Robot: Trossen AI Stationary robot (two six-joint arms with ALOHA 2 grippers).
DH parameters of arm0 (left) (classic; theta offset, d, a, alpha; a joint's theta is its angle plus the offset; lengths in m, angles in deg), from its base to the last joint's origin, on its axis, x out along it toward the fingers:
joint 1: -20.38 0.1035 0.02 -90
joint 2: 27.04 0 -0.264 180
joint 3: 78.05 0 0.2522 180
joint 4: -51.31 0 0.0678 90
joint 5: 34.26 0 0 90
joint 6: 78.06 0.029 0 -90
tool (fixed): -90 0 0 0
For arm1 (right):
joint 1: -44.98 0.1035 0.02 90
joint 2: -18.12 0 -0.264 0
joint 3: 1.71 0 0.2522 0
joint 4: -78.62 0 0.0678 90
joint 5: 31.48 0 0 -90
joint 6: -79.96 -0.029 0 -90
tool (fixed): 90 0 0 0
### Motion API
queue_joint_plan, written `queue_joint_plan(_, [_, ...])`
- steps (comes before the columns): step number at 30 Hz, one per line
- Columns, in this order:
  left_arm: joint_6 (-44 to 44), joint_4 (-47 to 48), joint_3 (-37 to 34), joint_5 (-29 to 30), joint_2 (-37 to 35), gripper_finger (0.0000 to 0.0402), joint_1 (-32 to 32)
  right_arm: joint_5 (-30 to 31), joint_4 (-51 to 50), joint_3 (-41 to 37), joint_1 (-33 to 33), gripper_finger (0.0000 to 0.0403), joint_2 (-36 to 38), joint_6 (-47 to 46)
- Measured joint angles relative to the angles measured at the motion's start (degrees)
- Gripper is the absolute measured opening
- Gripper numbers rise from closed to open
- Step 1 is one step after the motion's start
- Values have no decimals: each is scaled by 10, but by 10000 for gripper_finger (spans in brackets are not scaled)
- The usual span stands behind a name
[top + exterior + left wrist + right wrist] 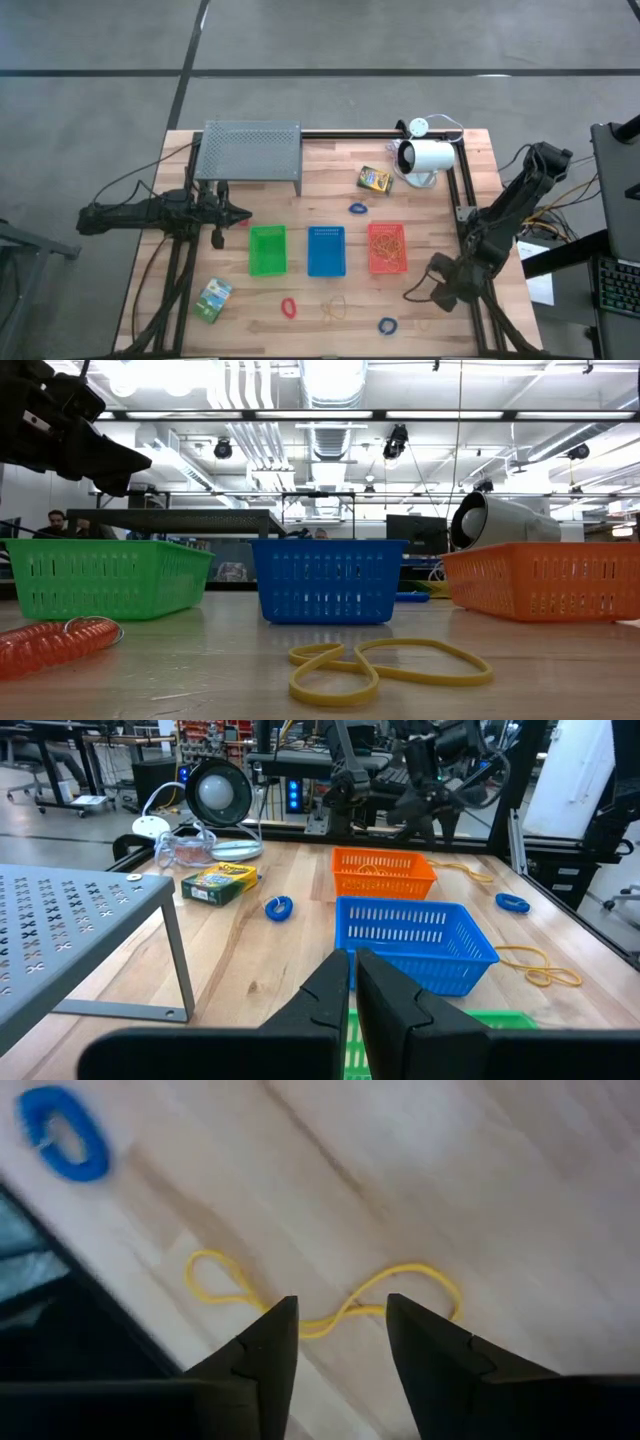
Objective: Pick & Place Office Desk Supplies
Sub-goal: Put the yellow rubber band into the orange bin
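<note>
Pale wooden tabletop | your right gripper [340,1330] jaws spread, empty | thin yellow rubber band [330,1302] lies flat just ahead between them; limp, light, pinch its middle crossing | left gripper [355,990] jaws pressed together, empty.

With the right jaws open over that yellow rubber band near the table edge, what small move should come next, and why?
Probably lower the right gripper straight down and close on the yellow rubber band. Its jaws stand open with the band's middle lying flat on the table between them, not yet held. The orange basket already holds similar bands, so it looks like the likely destination. The left gripper waits, shut, by the green basket.
</note>
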Motion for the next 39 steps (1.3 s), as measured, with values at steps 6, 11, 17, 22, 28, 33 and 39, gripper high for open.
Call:
queue_joint_plan(6, [0, 0, 0, 0, 0, 28, 0, 1, 2, 7, 0, 168, -46, -87])
queue_joint_plan(11, [0, 0, 0, 0, 0, 28, 0, 0, -5, 37, 0, 166, -84, -115])
queue_joint_plan(17, [0, 0, 0, 0, 0, 28, 0, -3, -23, 65, 0, 157, -124, -168])
queue_joint_plan(22, [0, 0, 0, 0, 0, 28, 0, -10, -62, 97, 0, 155, -162, -196])
queue_joint_plan(28, [0, 0, 0, 0, 0, 28, 0, -34, -126, 154, 4, 149, -206, -213])
queue_joint_plan(33, [0, 0, 0, 0, 0, 28, 0, -35, -142, 185, 16, 138, -244, -224])
queue_joint_plan(39, [0, 0, 0, 0, 0, 28, 0, -50, -133, 214, 28, 142, -281, -263])
